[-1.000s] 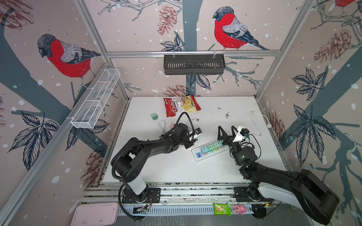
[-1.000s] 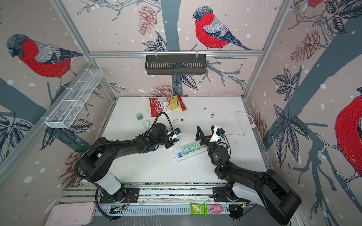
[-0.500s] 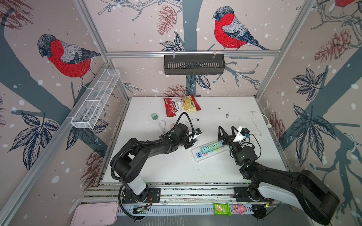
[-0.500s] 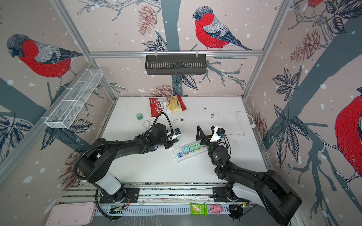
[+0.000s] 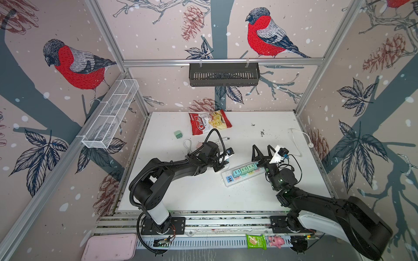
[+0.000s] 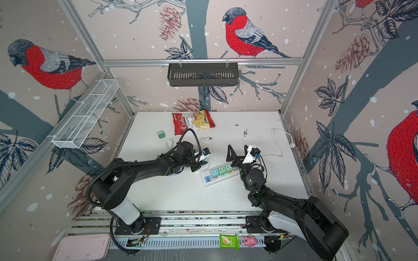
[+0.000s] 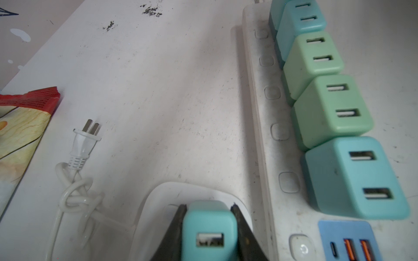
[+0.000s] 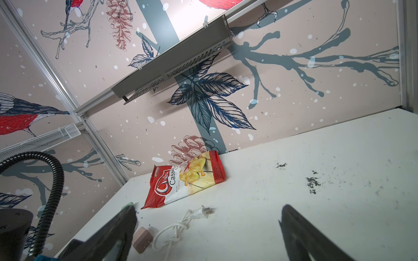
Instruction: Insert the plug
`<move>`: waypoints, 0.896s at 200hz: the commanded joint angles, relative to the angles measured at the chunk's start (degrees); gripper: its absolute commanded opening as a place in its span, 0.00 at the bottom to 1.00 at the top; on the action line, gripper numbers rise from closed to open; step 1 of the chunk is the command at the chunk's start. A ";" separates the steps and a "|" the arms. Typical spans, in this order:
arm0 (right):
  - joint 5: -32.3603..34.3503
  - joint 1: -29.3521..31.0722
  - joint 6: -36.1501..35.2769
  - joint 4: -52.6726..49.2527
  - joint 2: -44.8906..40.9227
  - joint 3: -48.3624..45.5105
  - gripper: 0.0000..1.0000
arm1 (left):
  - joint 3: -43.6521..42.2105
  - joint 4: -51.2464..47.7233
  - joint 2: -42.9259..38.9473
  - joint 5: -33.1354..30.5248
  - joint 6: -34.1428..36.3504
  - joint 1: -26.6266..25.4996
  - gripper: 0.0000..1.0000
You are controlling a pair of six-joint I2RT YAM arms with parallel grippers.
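**Item:** teal cube-shaped plastic USB charger plug (image 7: 209,228). It was clamped between the black jaws of the left gripper (image 7: 209,206), near the middle of the white worktop (image 5: 203,192). It sat directly over a small white rounded socket block (image 7: 199,192), just beside the blue-panelled end of the long white power strip (image 7: 262,95). Whether its pins had entered the block could not be told.

**Strip:** it carried a row of teal and green charger cubes (image 7: 314,54); no free socket showed.

**Right gripper** (image 5: 261,149): jaws spread wide and empty, raised over the strip's end nearer the worktop's right edge.

**Handling note:** the step in hand appeared to be seating the plug.
- The cube would need keeping square to the block's face and pressing straight down without rocking.
- The block looked light and likely to slide, so the free gripper could steady it.

**Also present:** the knotted white cable with flat-pin plug (image 7: 83,144), running to the white socket block from the far side.
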 commanded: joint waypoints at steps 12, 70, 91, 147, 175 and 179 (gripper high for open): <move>-0.65 -0.06 0.87 -0.53 -0.25 0.47 1.00 | 1.35 -5.20 0.77 4.19 0.97 -0.64 0.00; -0.84 -0.21 1.06 -0.85 0.15 0.65 1.00 | 2.55 -6.40 2.50 4.43 -0.77 -0.86 0.00; -0.92 -0.43 1.10 -1.14 0.99 1.12 1.00 | 2.47 -5.45 3.37 5.30 -2.73 -0.38 0.00; -4.67 -1.26 3.26 -1.13 2.65 1.88 1.00 | 7.24 -10.30 9.05 8.45 -5.78 1.12 0.00; -5.95 -1.52 3.71 -0.50 1.30 1.25 1.00 | 7.32 -9.74 9.18 9.16 -7.01 1.21 0.00; -6.02 -1.56 3.81 -0.94 1.07 1.47 1.00 | 7.10 -9.38 9.01 9.61 -7.19 1.33 0.00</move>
